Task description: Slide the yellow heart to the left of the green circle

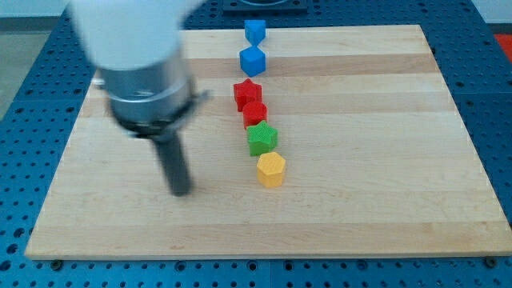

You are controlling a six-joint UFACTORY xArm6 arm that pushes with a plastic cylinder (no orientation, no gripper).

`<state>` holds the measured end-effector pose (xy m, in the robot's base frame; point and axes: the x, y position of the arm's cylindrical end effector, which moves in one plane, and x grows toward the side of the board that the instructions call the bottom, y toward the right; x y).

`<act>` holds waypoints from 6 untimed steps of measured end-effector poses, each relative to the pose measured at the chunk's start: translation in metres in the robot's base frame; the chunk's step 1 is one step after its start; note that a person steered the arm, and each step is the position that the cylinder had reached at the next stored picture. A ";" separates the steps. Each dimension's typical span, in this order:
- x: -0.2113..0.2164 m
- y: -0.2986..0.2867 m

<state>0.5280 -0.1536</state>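
Observation:
My tip (182, 192) rests on the board left of centre, blurred. A column of blocks runs down the middle. From the view's top: a blue block (254, 32), a blue block (252, 60), a red star (247, 94), a red block (254, 113), a green star-like block (262, 138) and a yellow hexagon-like block (270, 169). The yellow block touches the green one from below. My tip is about a hundred pixels to the left of the yellow block, slightly lower. I see no clear yellow heart or green circle. The arm hides the board's upper left.
The wooden board (384, 200) lies on a blue perforated table (496, 120). The arm's wide grey and white body (144, 72) looms over the board's upper left.

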 end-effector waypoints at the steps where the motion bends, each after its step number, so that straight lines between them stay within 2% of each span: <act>1: -0.055 -0.143; 2: -0.068 -0.150; 3: -0.144 -0.120; 4: -0.190 -0.106; 6: -0.234 -0.148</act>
